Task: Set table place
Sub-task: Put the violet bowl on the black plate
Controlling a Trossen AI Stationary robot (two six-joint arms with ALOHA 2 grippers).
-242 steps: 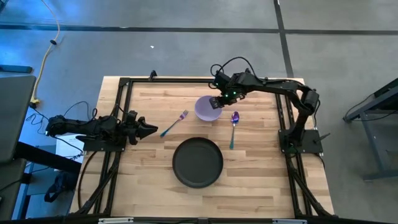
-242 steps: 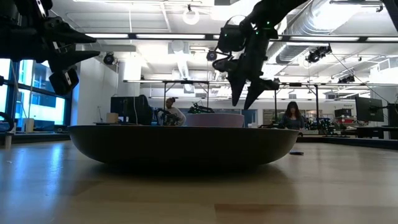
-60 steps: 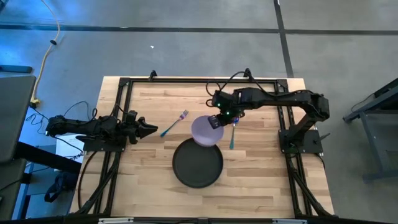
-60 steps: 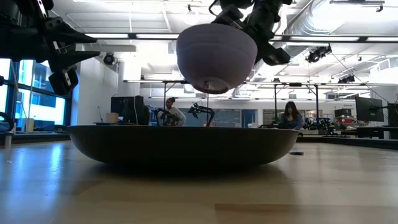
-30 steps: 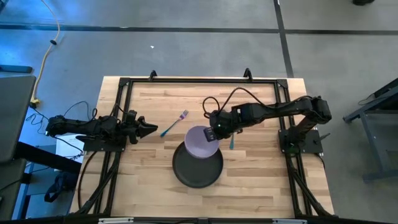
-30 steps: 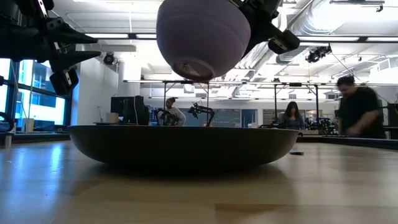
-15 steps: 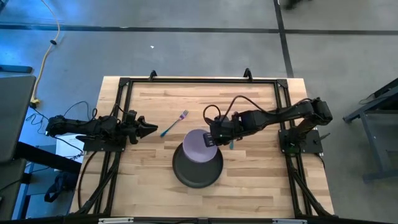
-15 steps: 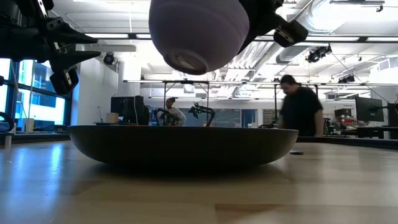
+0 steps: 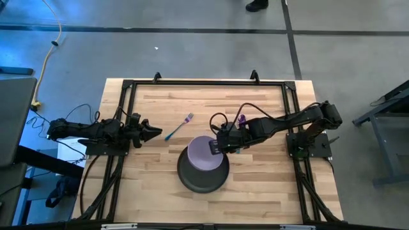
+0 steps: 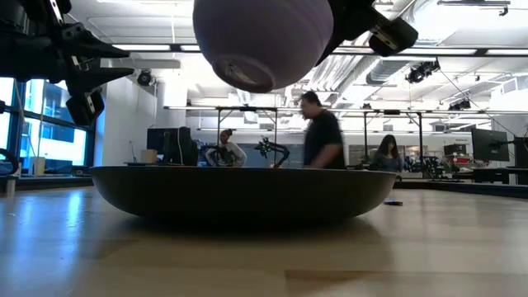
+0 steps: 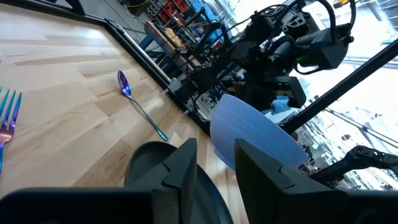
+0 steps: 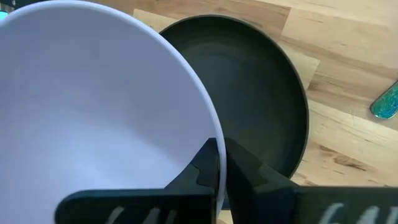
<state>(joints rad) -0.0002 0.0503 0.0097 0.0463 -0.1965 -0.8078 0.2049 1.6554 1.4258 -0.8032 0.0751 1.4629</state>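
Pinching the rim of the lavender bowl, the right gripper is seen in the high view reaching from the right side of the table toward its middle. One finger lies inside the bowl and the other outside, as the right wrist view shows, with the rim clamped between them. The bowl is held in the air above the far part of the round black plate; in the low view its underside hangs clear of the plate's rim and is tilted. No contact between bowl and plate is visible.

The plate rests flat on the light wood planks near the middle of the table, toward the front edge. The purple-and-teal fork lies on the table to the left of the bowl, beyond the plate, well apart from both. The purple-and-teal spoon lies on the wood on the right side of the plate; in the high view only its purple end and a bit of its teal handle are seen past the right arm, which crosses over it.

The left gripper is held at the left edge of the table, pointing toward the fork, with nothing between its fingers; in the left wrist view the two fingers are spread slightly, with a narrow gap between them.

In the room behind the table, a person is seen standing, blurred.
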